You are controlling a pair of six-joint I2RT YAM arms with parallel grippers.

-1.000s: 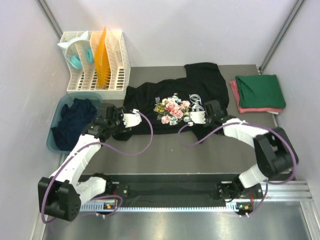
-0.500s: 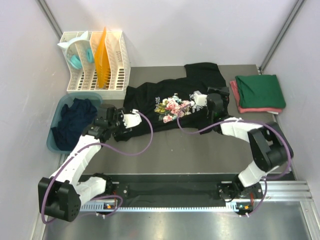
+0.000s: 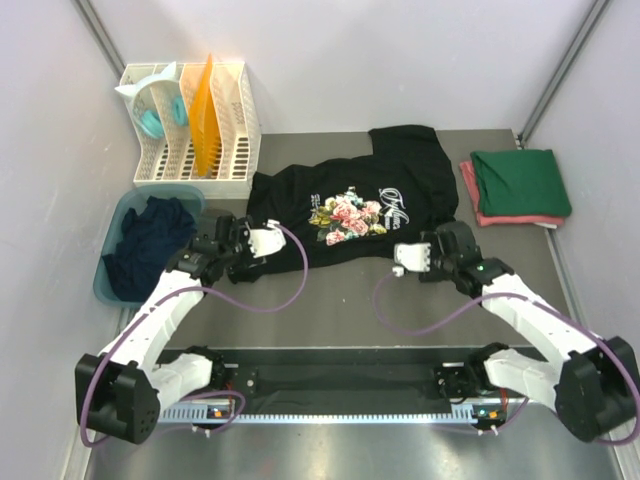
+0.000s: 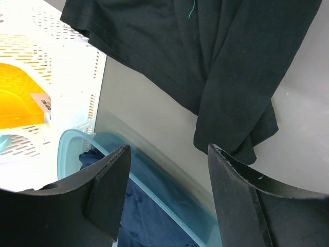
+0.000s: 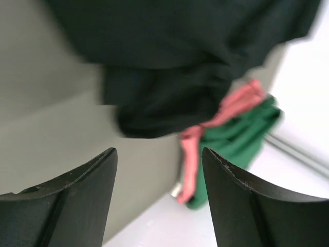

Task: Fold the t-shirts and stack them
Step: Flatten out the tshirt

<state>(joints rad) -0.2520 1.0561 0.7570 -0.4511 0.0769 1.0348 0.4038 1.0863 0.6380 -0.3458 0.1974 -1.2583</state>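
Note:
A black t-shirt (image 3: 350, 195) with a flower print lies spread face up on the grey table (image 3: 340, 300); it also shows in both wrist views (image 4: 216, 62) (image 5: 164, 51). At the right, a folded green t-shirt (image 3: 520, 180) (image 5: 236, 139) rests on a folded pinkish-red one (image 3: 470, 195) (image 5: 226, 116). A navy t-shirt (image 3: 145, 245) (image 4: 144, 216) is bunched in the teal tub (image 3: 110, 285) (image 4: 77, 141). My left gripper (image 3: 215, 243) (image 4: 168, 149) hangs open and empty between the tub's edge and the black shirt's left sleeve. My right gripper (image 3: 432, 250) (image 5: 159, 152) is open and empty just off the black shirt's lower right hem.
A white slotted rack (image 3: 195, 125) (image 4: 61, 62) with an orange folder and teal headphones stands at the back left, behind the tub. Grey walls close in the left, back and right sides. The right wrist view is blurred by motion.
My right gripper opened, let go of the black shirt and pulled back toward the near side; the shirt's right part now lies flatter. The left arm has stayed put.

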